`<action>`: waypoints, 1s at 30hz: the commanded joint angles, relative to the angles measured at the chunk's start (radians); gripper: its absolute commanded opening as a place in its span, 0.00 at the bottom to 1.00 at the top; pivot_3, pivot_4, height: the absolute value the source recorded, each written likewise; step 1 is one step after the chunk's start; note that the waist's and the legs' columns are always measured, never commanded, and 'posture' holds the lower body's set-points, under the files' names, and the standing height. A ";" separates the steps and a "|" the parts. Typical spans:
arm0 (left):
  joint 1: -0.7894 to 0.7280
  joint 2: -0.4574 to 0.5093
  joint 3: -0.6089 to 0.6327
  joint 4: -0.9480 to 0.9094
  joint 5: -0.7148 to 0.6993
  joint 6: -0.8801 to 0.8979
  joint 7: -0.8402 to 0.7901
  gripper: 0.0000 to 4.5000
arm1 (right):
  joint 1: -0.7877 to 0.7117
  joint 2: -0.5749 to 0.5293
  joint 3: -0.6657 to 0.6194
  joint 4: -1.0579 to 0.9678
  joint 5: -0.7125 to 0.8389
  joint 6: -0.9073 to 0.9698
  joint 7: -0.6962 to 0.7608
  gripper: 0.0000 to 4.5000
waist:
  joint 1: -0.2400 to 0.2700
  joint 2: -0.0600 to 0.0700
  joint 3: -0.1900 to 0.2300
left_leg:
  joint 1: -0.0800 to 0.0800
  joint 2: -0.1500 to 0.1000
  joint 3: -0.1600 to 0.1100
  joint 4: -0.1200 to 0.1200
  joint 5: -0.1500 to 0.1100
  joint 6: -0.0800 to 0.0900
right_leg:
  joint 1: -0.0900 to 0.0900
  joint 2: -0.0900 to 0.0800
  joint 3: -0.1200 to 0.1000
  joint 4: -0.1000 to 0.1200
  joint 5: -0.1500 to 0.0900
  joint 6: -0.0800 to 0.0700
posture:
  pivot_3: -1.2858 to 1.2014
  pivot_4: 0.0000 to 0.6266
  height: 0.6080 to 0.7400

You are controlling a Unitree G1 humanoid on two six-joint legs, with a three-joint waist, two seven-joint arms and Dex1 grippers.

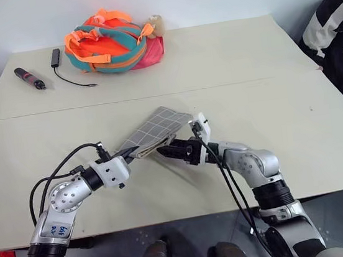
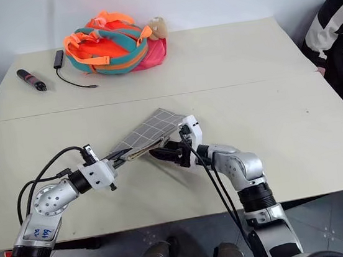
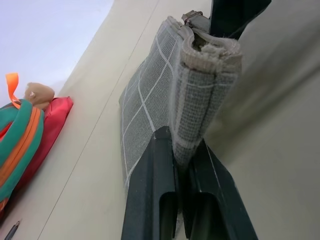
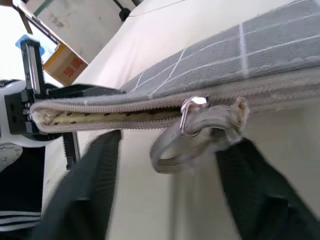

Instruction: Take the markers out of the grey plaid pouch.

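The grey plaid pouch [image 1: 154,130], one only, is hanging over the worktop [image 1: 271,122] centre; our left gripper [image 1: 126,153] is pinching its seven-o'clock end, our right gripper [image 4: 165,165] is straddling its ring pull [image 4: 172,150], jaws apart.

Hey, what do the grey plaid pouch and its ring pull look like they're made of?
Grey plaid pouch: woven fabric, matte; thread texture and a soft folded edge show, with white grid lines. The lining looks like tan cloth with dark dots. Ring pull: a grey-beige fabric loop on a shiny, probably metal clasp.
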 commanded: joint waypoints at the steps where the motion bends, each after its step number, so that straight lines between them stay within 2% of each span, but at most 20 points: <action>1: -0.004 -0.001 0.007 -0.050 -0.004 -0.008 0.006 0.00 | 0.009 -0.025 0.022 -0.023 -0.022 -0.044 0.022 0.32 | 0.000 0.000 0.000 | 0.000 0.000 0.000 0.000 0.000 0.000 | 0.000 0.000 0.000 0.000 0.000 0.000 | 0.52 0.24 1.00; 5: -0.001 -0.002 0.006 -0.052 -0.002 -0.008 0.007 0.00 | 0.013 -0.051 0.044 -0.017 -0.047 -0.079 0.044 0.01 | 0.001 0.000 0.000 | 0.000 0.000 0.000 0.000 0.000 0.000 | 0.000 0.000 0.000 0.000 0.000 0.000 | 0.52 0.24 1.00; 13: -0.005 -0.004 0.004 -0.040 0.019 -0.006 0.016 0.00 | 0.054 -0.140 0.181 -0.131 -0.133 -0.172 0.136 0.01 | 0.001 0.000 0.000 | 0.000 0.000 0.000 0.000 0.000 0.000 | 0.000 0.000 0.000 0.000 0.000 0.000 | 0.52 0.24 1.00; 17: 0.006 -0.014 -0.031 -0.022 0.076 -0.008 0.024 0.00 | 0.071 -0.212 0.275 -0.194 -0.229 -0.278 0.180 0.01 | 0.002 0.000 0.000 | 0.000 0.000 0.000 0.000 -0.001 0.000 | 0.000 0.000 0.000 -0.001 0.000 0.000 | 0.52 0.24 1.00; 24: 0.021 -0.042 -0.082 -0.028 0.124 -0.012 0.040 0.00 | 0.054 -0.188 0.280 -0.212 -0.224 -0.294 0.185 0.01 | 0.003 0.000 0.000 | 0.000 0.000 0.000 0.000 -0.001 0.000 | 0.000 0.000 0.000 -0.002 0.000 0.000 | 0.52 0.24 1.00; 30: 0.000 -0.033 -0.057 -0.011 0.116 -0.003 0.054 0.00 | 0.083 -0.241 0.299 -0.252 -0.214 -0.303 0.280 0.01 | 0.003 0.000 0.000 | 0.000 0.000 0.000 0.001 -0.001 0.000 | 0.001 0.000 0.000 -0.002 0.000 0.000 | 0.52 0.24 1.00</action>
